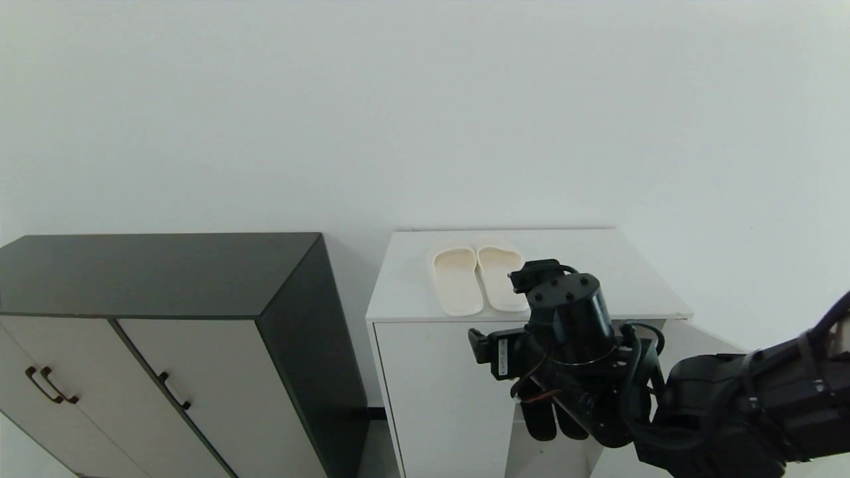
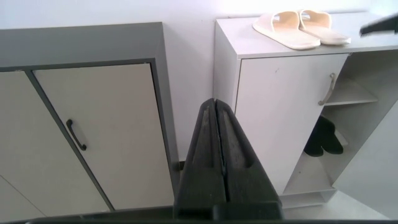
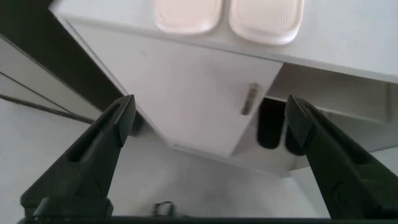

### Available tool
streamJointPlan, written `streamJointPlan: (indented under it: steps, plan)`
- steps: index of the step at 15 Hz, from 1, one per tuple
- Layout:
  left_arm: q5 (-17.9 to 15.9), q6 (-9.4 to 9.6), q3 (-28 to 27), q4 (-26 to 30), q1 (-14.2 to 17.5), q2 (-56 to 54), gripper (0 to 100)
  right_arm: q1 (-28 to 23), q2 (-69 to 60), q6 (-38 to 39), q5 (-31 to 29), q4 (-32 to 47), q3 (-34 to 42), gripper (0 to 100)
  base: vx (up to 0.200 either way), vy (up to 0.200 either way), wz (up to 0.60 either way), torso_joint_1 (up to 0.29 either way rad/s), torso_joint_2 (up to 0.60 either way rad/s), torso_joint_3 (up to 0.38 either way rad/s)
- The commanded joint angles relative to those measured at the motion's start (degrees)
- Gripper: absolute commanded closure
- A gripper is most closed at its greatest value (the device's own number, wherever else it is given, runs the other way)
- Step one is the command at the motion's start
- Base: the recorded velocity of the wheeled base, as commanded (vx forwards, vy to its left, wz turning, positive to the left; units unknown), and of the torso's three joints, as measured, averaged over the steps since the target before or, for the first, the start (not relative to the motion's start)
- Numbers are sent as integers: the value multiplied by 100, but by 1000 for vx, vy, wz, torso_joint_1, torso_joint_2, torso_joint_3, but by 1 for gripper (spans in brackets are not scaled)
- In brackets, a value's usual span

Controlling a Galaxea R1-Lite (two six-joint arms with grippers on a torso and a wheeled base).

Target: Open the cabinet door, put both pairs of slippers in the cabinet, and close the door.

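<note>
The cream slippers (image 1: 478, 279) lie side by side on top of the white cabinet (image 1: 597, 272), centre frame; the black slippers (image 2: 326, 137) sit on a lower shelf inside its open right half. My right gripper (image 3: 210, 106) is spread wide, empty; the left gripper (image 2: 216, 109) is clenched on nothing. Risk as I see it — grabbing one cream slipper shoves its mate off the front edge. Room is tight: wall behind, dark cabinet (image 1: 166, 279) at left.

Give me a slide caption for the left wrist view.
Shut left gripper facing the open white cabinet: black slippers inside, cream slippers on top.
</note>
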Motion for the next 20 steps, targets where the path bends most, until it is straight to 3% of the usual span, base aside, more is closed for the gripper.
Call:
streamJointPlan:
  steps: [1,4,14,20]
  plan:
    - [1,-1,0,-1,1,-1,100,83,-288,48,-49,31,-137,0,0,0,0,0,0,0]
    - [1,-1,0,-1,1,8,100,92,-261,48,-67,22,-85,0,0,0,0,0,0,0]
    - [1,-9,0,-1,1,8,100,118,-165,48,-67,-101,12,0,200,0,0,3,1,3]
    - [1,-1,0,-1,1,8,100,-128,811,-585,-41,-1402,38,0,33,0,0,0,0,0]
